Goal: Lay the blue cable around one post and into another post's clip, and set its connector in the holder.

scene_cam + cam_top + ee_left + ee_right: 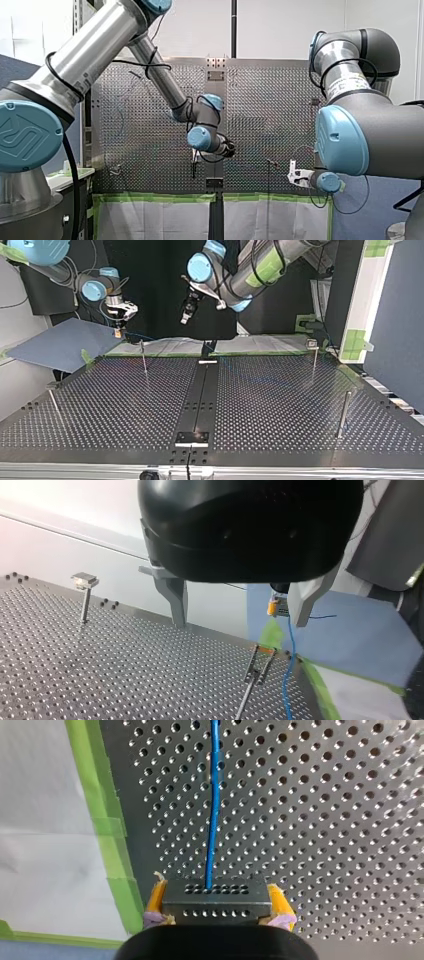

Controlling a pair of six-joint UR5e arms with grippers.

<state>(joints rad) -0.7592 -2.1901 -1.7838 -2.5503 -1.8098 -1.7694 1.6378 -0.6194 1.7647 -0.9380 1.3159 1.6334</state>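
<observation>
Connector (pixel 216 902): dark block, sitting clamped between the yellow pads (pixel 157 898) of my right jaws, hanging above the desk (pixel 325 820) near its green tape (pixel 112 845) edge. Blue cable (pixel 213 805) running out of the connector's front and trailing ahead over the perforated surface. In the left wrist view it is dropping near a forked clip post (pixel 257 666). My left jaws hanging spread apart, gripping nothing.

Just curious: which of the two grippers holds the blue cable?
My right gripper, yellow-padded, shut on the connector of the blue cable; my left gripper is open, empty.
</observation>
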